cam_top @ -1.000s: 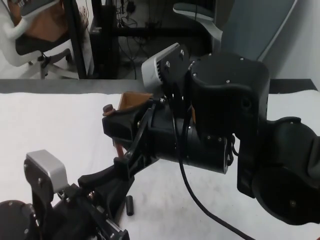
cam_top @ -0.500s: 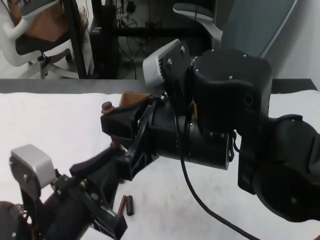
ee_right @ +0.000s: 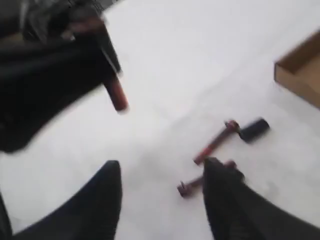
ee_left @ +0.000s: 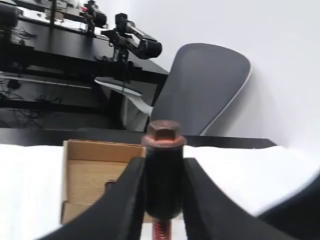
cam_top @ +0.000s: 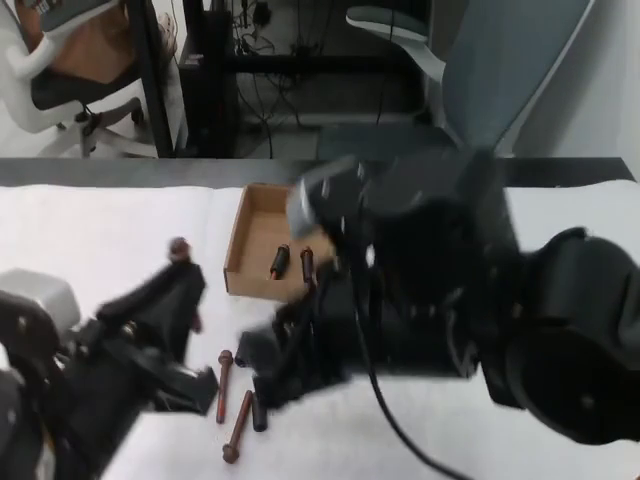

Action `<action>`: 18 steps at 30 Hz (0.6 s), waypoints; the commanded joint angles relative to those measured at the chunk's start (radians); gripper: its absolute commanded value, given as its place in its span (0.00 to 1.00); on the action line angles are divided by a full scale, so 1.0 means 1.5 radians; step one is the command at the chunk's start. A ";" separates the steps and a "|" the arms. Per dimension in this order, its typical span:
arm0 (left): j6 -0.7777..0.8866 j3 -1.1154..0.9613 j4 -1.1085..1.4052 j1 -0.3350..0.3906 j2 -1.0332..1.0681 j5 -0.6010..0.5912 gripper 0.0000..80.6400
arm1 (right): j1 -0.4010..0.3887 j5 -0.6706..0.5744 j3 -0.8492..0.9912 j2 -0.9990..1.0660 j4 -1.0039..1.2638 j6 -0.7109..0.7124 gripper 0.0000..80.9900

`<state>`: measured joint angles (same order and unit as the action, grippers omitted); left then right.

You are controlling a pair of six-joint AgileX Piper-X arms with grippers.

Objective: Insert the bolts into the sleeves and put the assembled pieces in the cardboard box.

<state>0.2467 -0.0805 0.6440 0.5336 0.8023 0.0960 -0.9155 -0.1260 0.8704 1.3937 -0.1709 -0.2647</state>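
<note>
The left gripper [ee_left: 164,176] is clamped narrowly on an assembled piece: a short black cylindrical sleeve [ee_left: 163,197] with a copper-coloured hex-headed metal bolt [ee_left: 163,134] through it. The head sits upright above the fingers and the threaded end shows below them. The piece is held in the air above the white cloth-covered bench [cam_top: 100,230], near the open side of the shallow brown cardboard box [ee_left: 92,175] but not over it. Two more dark sleeved pieces [cam_top: 281,262] [cam_top: 307,263] lie side by side inside the box. The right gripper [ee_right: 162,172] hangs with its fingers spread wide and nothing between them, above the loose parts on the cloth in front of the box. These are a bare copper bolt [ee_right: 214,144] whose head is just beside a loose black sleeve [ee_right: 254,129], and a second bare bolt [ee_right: 192,185] partly hidden behind one finger. The step in hand looks like delivery of a finished piece, with a third one about to join the two in the box. The next move would call for carrying the left gripper forward over the box wall, lowering it and only then releasing. The right gripper seems placed to pick up the next bolt or sleeve. No brand, label or writing can be read on the box, the parts or the arms.
</note>
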 commanded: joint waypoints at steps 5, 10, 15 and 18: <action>-0.108 -0.094 -0.182 -0.157 0.015 -0.176 0.02 | 0.000 0.024 0.008 0.055 -0.086 -0.006 0.38; -0.154 -0.225 -0.235 -0.202 0.125 -0.258 0.02 | 0.000 0.020 0.055 0.133 -0.154 -0.008 0.38; -0.164 -0.358 -0.263 -0.201 0.293 -0.308 0.02 | 0.000 0.024 0.137 0.204 -0.208 -0.008 0.38; -0.158 -0.425 -0.268 -0.201 0.384 -0.310 0.02 | 0.001 0.042 0.182 0.234 -0.230 -0.002 0.38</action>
<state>0.0108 -0.6554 0.2456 0.2332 1.3097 -0.3499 -0.9155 -0.0833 1.0930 1.7222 -0.4894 -0.2734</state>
